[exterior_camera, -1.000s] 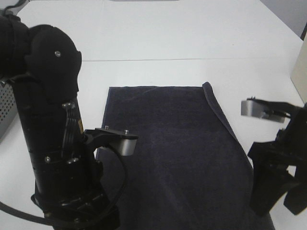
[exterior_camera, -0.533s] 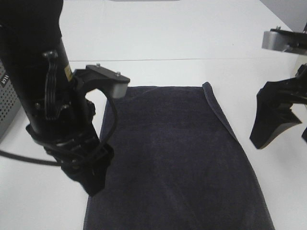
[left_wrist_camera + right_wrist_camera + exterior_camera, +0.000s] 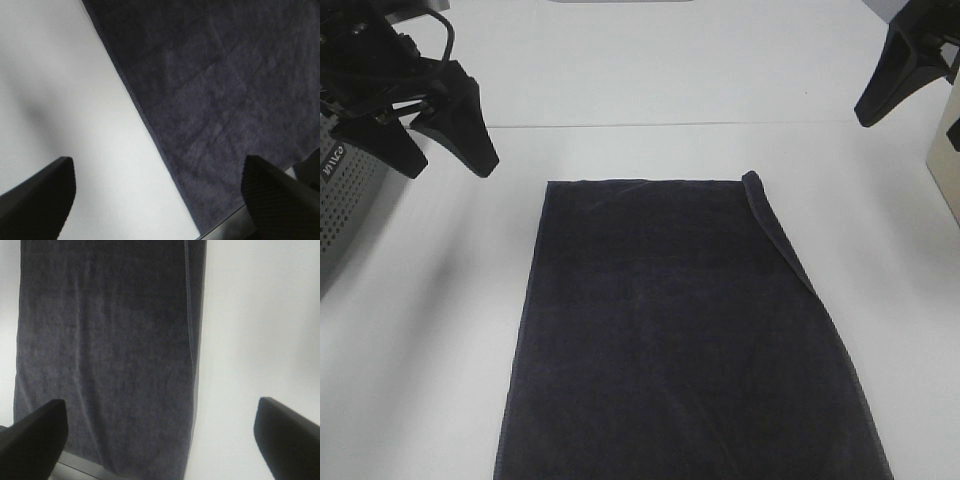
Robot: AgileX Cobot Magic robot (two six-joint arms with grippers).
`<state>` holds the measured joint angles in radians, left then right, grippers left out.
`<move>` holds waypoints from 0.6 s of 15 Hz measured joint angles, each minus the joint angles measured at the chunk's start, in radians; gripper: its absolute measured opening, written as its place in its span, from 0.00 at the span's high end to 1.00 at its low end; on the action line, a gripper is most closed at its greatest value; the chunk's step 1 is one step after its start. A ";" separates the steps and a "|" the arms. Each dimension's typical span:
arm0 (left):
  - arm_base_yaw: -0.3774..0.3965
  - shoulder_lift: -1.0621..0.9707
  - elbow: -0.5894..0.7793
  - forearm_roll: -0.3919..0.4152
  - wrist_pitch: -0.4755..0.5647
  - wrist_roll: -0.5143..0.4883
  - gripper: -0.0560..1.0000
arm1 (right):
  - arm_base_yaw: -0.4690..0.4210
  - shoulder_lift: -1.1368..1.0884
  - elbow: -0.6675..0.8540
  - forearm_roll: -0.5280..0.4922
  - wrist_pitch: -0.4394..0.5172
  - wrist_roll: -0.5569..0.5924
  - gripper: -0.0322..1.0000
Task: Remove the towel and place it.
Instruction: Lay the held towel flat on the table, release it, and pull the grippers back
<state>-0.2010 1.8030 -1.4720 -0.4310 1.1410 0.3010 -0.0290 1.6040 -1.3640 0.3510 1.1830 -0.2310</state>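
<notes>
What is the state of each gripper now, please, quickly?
Left gripper: open, holding nothing.
Right gripper: open, holding nothing.

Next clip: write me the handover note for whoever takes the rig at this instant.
Left tool: open, empty, off the towel, beyond its far left corner.
Right tool: open, empty, out at the far right.
Towel: spread flat on the white table, touched by neither tool; far right edge curled over.
Done: towel appears placed.
Left: likely nothing, perhaps flattening that curl.
</notes>
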 joint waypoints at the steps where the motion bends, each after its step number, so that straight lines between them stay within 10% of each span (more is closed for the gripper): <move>1: 0.040 0.034 -0.023 -0.065 -0.022 0.008 0.15 | 0.000 0.036 -0.011 0.022 -0.029 -0.019 0.04; 9: 0.052 0.344 -0.279 -0.119 -0.163 0.007 0.15 | 0.000 0.500 -0.355 0.074 -0.061 -0.069 0.04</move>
<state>-0.1490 2.1470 -1.7510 -0.5500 0.9780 0.3080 -0.0290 2.1040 -1.7190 0.4250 1.1220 -0.3000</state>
